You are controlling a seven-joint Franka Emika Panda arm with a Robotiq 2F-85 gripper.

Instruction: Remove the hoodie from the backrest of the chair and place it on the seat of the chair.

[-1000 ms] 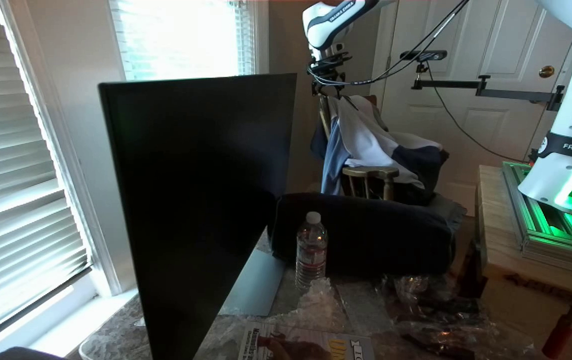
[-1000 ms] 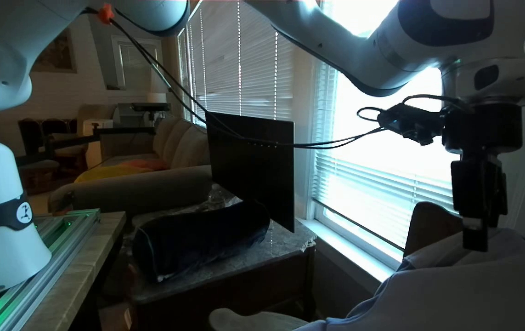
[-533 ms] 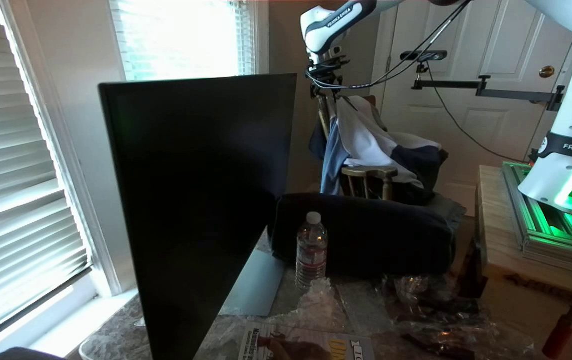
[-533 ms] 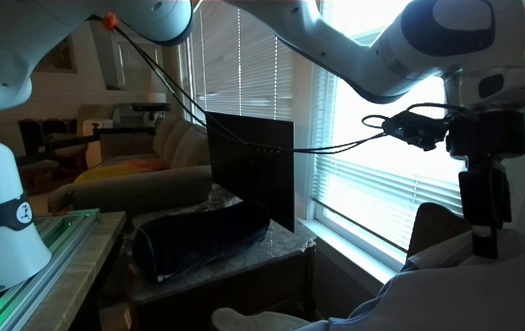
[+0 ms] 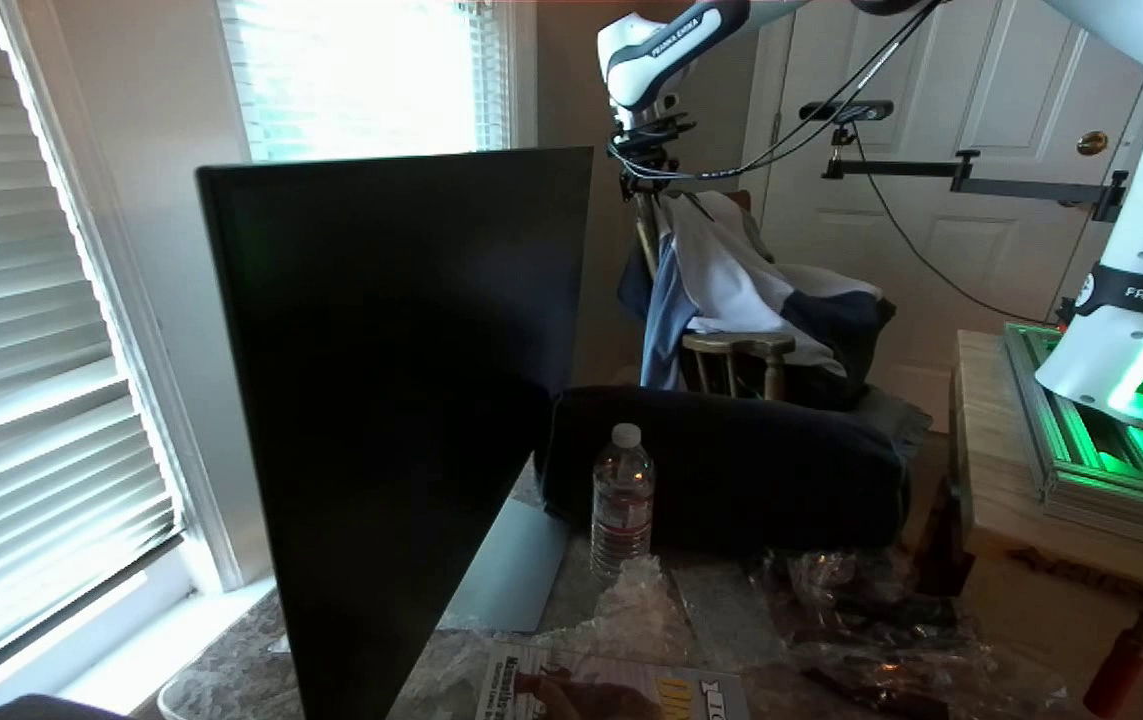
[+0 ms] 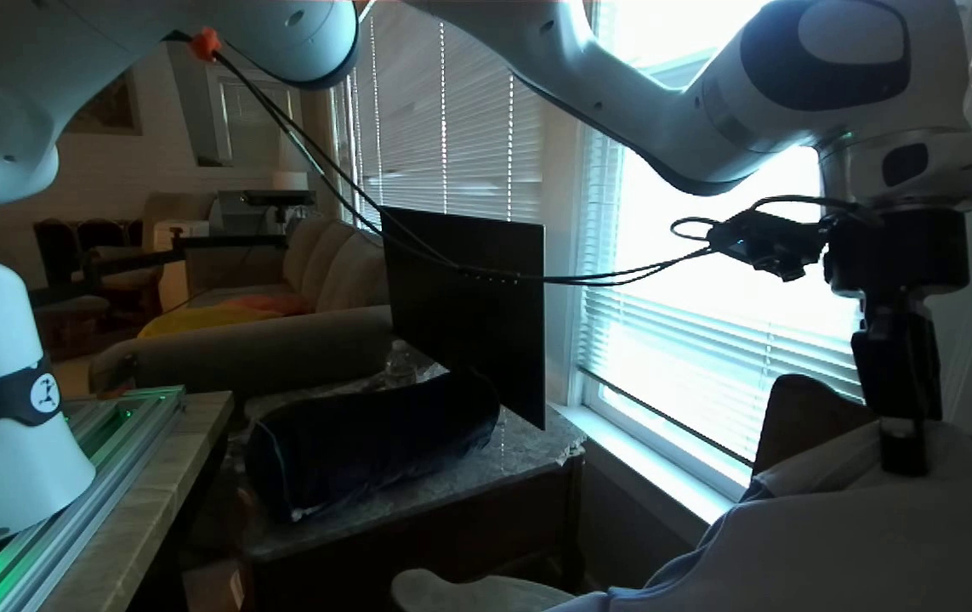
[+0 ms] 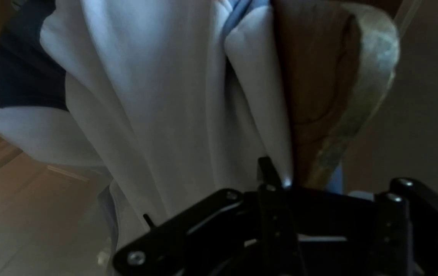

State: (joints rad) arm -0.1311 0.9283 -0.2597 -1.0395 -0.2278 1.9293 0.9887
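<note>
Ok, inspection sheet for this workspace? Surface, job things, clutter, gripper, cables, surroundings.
Surface: table, mottled top, partly under crumpled clear plastic.
Hoodie: draped over the backrest, not yet off it.
Chair: wooden; seat can't be made out.
Clutter: upright bottle, monitor and dark cushion, all on the table.
Gripper: pointing down at the hoodie's top; open, shut or touching, cannot tell.
Cables: slack along the arm toward the gripper; another droops from a camera.
Surroundings: window, blinds, door, sofa.
</note>
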